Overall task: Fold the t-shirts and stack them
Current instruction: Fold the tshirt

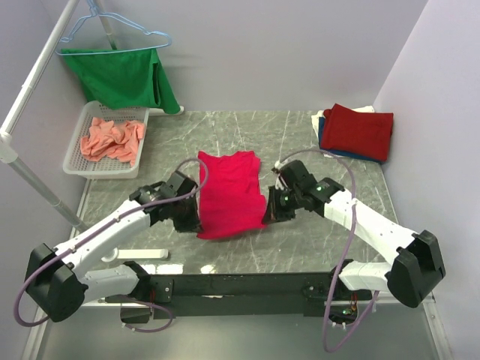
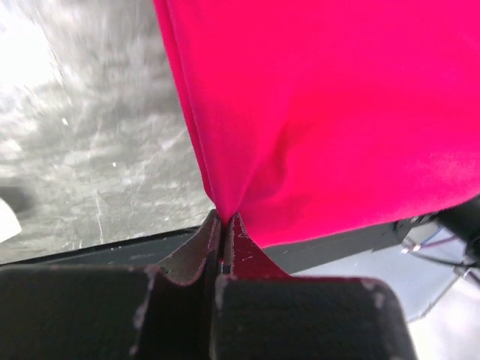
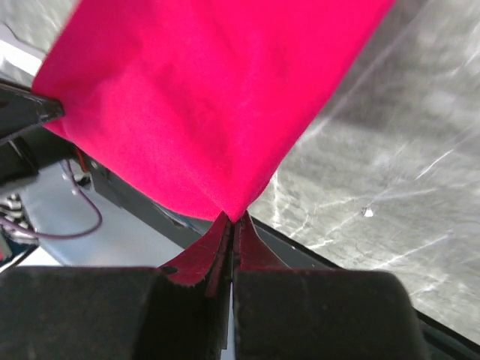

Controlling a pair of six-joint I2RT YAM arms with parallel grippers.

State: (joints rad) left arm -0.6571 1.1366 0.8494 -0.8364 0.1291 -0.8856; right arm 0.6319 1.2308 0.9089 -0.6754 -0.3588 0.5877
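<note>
Pinkish-red t-shirt (image 1: 229, 193) lies mid-worktop (image 1: 322, 244), its near edge raised off the surface. Left gripper (image 2: 223, 225) is clamped on the near-left corner, right gripper (image 3: 232, 223) on the near-right. The cloth looks light and limp and sags between the grips. Corner pinches seem the right hold, and it likely needs tension to fold clean.

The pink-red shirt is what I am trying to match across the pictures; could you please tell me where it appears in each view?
Top external: shirt at table centre, its near corners pinched by the left gripper and right gripper.
Left wrist: fills the upper right, a corner in the shut jaws.
Right wrist: fills the upper left, a corner in the shut jaws.
Shared landmark: the grey marbled table.
</note>
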